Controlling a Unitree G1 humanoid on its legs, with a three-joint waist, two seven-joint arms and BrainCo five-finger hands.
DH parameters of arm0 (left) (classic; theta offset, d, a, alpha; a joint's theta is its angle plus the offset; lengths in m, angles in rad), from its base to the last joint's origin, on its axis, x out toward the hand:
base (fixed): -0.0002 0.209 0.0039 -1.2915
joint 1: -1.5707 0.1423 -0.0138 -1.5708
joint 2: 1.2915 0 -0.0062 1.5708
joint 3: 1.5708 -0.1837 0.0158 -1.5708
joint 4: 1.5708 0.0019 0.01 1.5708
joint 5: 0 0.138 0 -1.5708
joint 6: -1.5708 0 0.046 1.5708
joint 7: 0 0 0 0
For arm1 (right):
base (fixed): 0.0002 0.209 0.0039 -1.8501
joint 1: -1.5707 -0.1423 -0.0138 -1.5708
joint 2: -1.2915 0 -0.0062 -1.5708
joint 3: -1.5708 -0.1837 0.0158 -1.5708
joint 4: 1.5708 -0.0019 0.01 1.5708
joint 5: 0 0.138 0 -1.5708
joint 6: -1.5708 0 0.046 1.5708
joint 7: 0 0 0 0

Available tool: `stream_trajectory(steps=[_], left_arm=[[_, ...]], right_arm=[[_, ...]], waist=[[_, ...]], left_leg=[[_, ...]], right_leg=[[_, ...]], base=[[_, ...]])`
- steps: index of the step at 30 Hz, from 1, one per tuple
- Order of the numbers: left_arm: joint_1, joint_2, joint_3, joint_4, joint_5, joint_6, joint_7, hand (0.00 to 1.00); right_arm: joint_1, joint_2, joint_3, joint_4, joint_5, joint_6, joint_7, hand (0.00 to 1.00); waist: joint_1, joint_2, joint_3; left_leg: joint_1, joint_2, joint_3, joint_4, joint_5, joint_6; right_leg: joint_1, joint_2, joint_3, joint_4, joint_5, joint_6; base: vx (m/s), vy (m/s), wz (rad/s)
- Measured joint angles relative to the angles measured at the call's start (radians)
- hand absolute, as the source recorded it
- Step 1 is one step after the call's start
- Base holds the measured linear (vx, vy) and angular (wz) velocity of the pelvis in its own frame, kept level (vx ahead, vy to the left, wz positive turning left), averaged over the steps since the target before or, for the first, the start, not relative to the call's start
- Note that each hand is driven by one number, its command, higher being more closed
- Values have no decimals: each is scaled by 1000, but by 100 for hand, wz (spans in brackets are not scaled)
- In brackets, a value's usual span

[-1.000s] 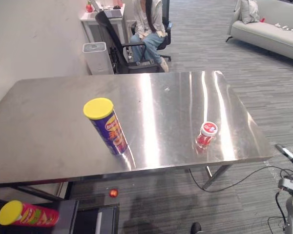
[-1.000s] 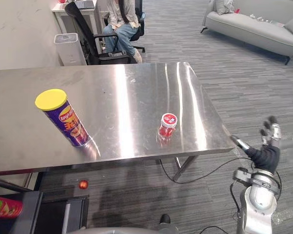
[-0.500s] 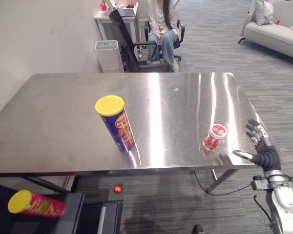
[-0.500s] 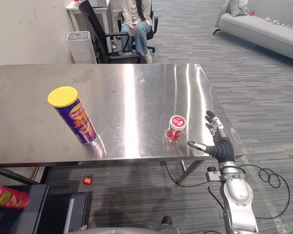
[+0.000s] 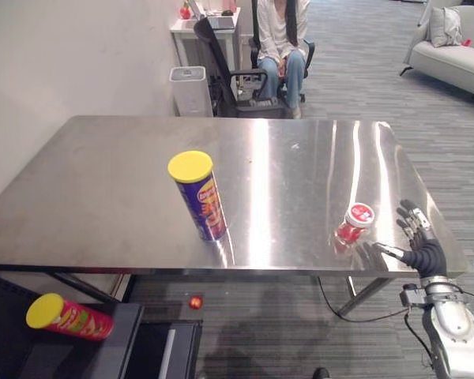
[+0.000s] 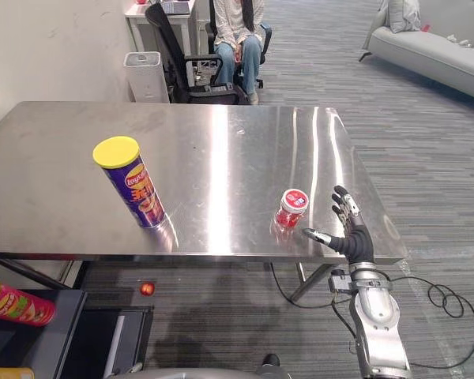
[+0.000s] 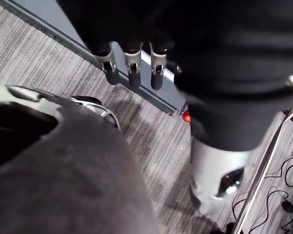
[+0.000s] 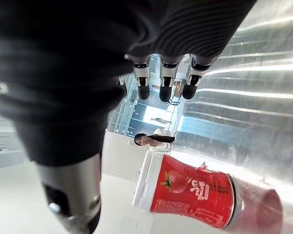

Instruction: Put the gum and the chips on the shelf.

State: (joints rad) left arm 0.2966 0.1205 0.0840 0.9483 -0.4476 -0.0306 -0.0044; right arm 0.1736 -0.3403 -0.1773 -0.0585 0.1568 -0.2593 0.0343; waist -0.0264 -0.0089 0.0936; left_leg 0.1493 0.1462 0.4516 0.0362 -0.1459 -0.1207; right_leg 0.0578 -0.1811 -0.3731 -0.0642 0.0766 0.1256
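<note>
Head views: you see the chips can point(image 5: 199, 193) upright mid-table point(image 5: 103, 181), and the gum jar point(image 5: 354, 223) near the front right edge, with your right hand point(image 6: 349, 229) just beside it, fingers spread, empty. Right wrist view: the jar stands past straight fingers, apart from them. Left wrist view: the left hand point(image 7: 132, 66) hangs above carpet point(image 7: 49, 53), fingers relaxed, holding nothing.
</note>
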Motion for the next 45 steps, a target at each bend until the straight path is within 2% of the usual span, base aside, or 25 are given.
stream_trajectory(steps=[21, 28, 33, 45], left_arm=[[0, 10, -20, -5, 0, 19, 0, 0], [4, 12, -21, -8, 27, 30, 0, 0], [5, 12, -22, -12, 31, 35, 0, 0], [5, 14, -30, -15, 31, 35, 0, 0]], right_arm=[[-111, -10, 3, 238, -5, -19, -30, 0], [-144, -35, 35, 271, -40, -40, -28, 0], [-170, -35, 39, 274, -49, -50, -30, 0], [-215, -35, 70, 275, -78, -51, -30, 0]], waist=[[5, 3, -2], [7, 3, -2], [24, 4, -2], [30, 4, 4]], left_leg=[[-4, -23, -32, -38, 35, 13], [-4, -29, -50, -66, 56, 16], [-5, -29, -54, -68, 58, 16], [-8, -32, -76, -73, 65, 20]], right_leg=[[-2, -17, -21, 6, 0, 0], [-2, -18, -38, 6, 0, 0], [-2, -18, -42, 6, 0, 0], [6, -20, -59, 5, 0, 0]], base=[[-31, -10, 4], [-21, -12, 8], [-6, -3, 1], [-13, -6, 5]])
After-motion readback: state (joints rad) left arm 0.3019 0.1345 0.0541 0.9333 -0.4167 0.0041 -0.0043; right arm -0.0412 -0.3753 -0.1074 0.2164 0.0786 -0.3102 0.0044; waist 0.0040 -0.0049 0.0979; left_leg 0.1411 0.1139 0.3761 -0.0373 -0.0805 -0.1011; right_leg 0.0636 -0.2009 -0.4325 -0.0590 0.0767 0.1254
